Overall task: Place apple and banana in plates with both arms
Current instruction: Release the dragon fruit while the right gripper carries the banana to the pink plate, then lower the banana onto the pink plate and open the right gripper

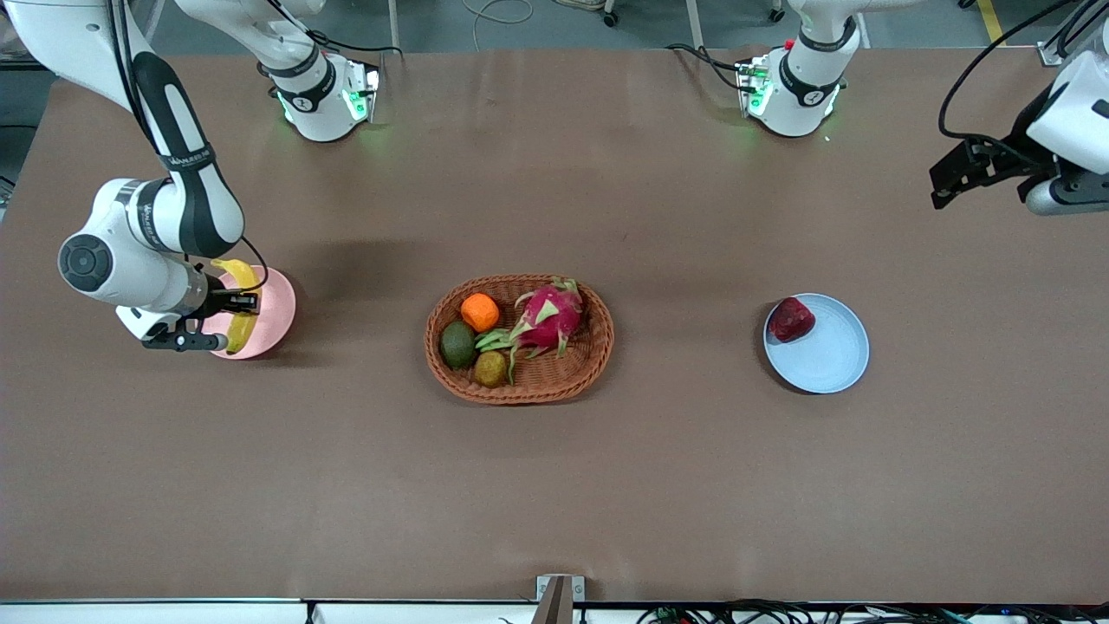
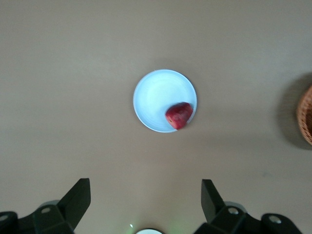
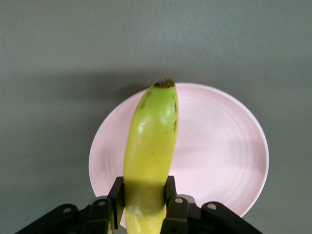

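A long, curved yellow banana (image 3: 150, 146), greenish toward its dark tip, is held in the clamped fingers of the right gripper (image 1: 232, 302) above the pink plate (image 1: 275, 305) at the right arm's end of the table (image 1: 554, 485). A small, lumpy maroon apple (image 1: 790, 319) is seen resting inside the blue plate (image 1: 827, 357) toward the left arm's end, against the rim on the basket's side. Between the plates, a brown wicker basket (image 1: 520, 388) is filled with an orange (image 1: 479, 312), a pink dragon fruit (image 1: 548, 317) and two greenish fruits. The left gripper (image 2: 146, 200) is held high with fingers spread, well apart from the blue plate.
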{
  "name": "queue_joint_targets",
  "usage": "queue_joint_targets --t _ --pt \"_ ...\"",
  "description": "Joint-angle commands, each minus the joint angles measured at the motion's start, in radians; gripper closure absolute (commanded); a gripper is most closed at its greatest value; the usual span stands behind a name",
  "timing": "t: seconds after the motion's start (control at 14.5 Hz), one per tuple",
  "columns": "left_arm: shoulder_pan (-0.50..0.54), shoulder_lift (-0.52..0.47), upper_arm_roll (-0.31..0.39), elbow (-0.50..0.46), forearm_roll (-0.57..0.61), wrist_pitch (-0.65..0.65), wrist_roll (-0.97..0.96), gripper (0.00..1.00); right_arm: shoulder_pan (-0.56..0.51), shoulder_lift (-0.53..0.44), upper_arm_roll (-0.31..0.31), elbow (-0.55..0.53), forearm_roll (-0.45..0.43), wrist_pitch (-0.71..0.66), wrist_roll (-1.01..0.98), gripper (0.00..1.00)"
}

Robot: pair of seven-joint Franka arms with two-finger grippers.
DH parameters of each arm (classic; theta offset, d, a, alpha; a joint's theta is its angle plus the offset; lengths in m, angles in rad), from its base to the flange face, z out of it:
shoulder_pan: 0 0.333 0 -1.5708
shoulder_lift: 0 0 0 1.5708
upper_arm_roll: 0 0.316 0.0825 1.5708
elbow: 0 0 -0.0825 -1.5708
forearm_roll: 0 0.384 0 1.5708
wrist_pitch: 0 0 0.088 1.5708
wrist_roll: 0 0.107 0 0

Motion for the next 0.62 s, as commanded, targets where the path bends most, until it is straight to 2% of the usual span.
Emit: queue_joint_targets --t 0.0,0.14,0.55 --pt "-0.013 -0.072 0.015 -0.077 -0.031 0.008 0.019 0.00 -0.023 -0.001 0.009 -0.031 -0.019 0.062 -0.012 0.72" --pt "-0.030 -0.079 0.013 -0.091 -0.031 0.008 0.017 0.00 -0.023 0.025 0.009 -0.031 -0.019 0.091 -0.012 0.71" --pt "-0.030 -0.075 0.010 -0.093 -0.051 0.009 0.016 0.00 -0.040 0.022 0.009 -0.062 -0.019 0.062 -0.014 0.69"
